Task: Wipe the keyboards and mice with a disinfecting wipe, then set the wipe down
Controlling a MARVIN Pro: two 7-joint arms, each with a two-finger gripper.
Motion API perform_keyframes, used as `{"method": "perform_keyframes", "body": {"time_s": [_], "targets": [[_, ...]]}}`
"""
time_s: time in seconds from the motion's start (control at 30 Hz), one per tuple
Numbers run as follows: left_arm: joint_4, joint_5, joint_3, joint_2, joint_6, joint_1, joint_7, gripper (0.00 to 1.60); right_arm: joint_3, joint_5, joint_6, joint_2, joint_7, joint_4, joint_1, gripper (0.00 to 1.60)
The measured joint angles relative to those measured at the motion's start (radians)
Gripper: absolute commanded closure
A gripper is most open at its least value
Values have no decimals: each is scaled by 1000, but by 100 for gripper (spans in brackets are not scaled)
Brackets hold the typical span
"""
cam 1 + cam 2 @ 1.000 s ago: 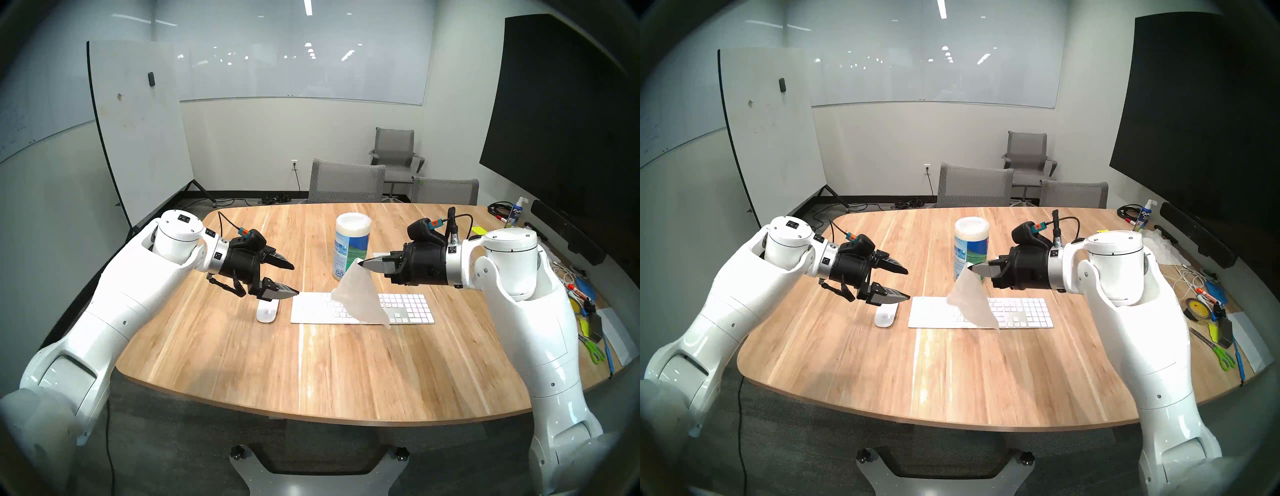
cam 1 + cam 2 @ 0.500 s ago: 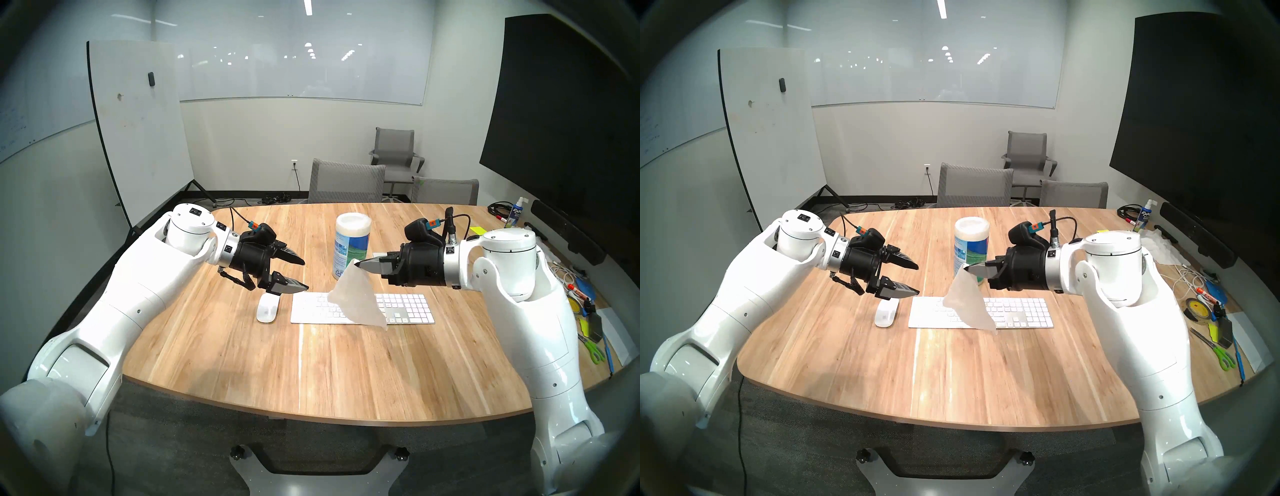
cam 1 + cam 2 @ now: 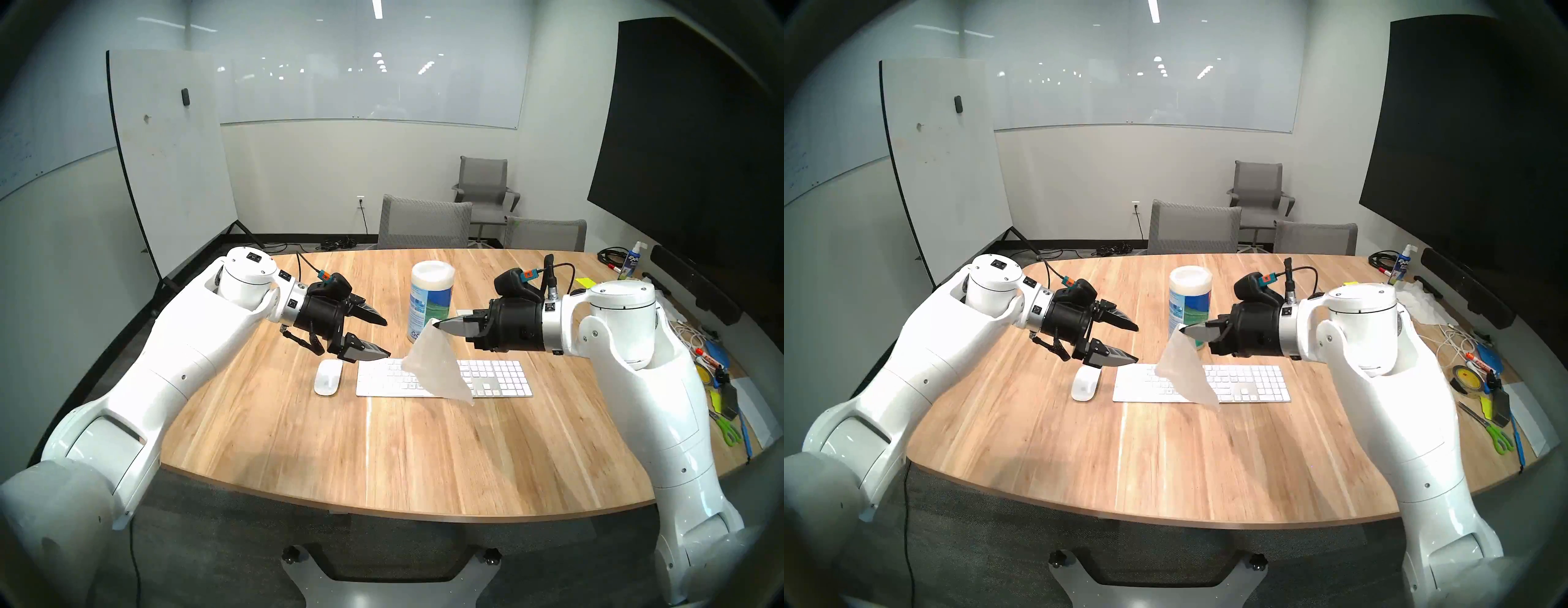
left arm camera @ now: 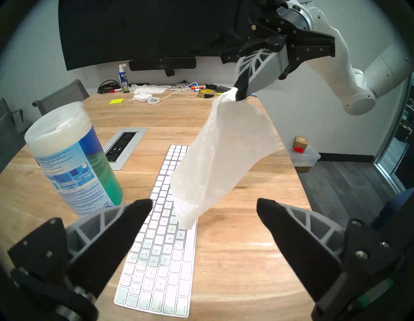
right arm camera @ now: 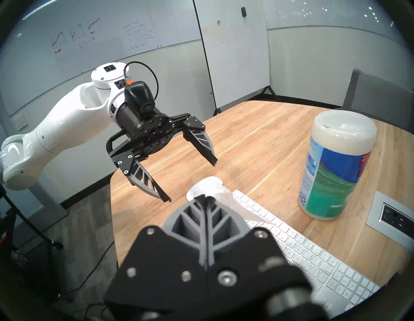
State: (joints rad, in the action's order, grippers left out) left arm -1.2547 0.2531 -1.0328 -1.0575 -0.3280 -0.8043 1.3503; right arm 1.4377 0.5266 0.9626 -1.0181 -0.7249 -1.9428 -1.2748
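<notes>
Wipe (image 3: pixel 437 367) out of the canister (image 3: pixel 431 299) and hanging free by one corner from the right tool (image 3: pixel 439 326), whose jaws are pinched fully together on it. Sheet droops above the middle of the keyboard (image 3: pixel 496 378); its lower corner looks clear of the keys, though contact cannot be ruled out from the head views. Left wrist view shows the sheet mostly unfolded, lower edge dangling between that tool's tips.

Left tool (image 3: pixel 387 339) spread wide, holding nothing, poised above the gap between mouse (image 3: pixel 327 377) and keyboard, aimed at the hanging sheet, not touching it.

Mouse lies on the tabletop (image 3: pixel 403 458) just beside the keyboard's left end; keyboard lies flat in front of the canister.

Progress, as judged: wipe fetched, nothing more. No sign either device has been wiped; sheet looks clean and uncrumpled. Left arm likely means to take a second corner or take over the sheet. Remaining: wipe keyboard, wipe mouse, set wipe down.
</notes>
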Motion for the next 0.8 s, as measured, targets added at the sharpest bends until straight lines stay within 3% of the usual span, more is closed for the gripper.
{"method": "perform_keyframes", "body": {"time_s": [0.8], "targets": [[63, -6, 36, -51, 20, 26, 16, 0, -36, 140, 0, 53, 96, 0, 18, 160]]}}
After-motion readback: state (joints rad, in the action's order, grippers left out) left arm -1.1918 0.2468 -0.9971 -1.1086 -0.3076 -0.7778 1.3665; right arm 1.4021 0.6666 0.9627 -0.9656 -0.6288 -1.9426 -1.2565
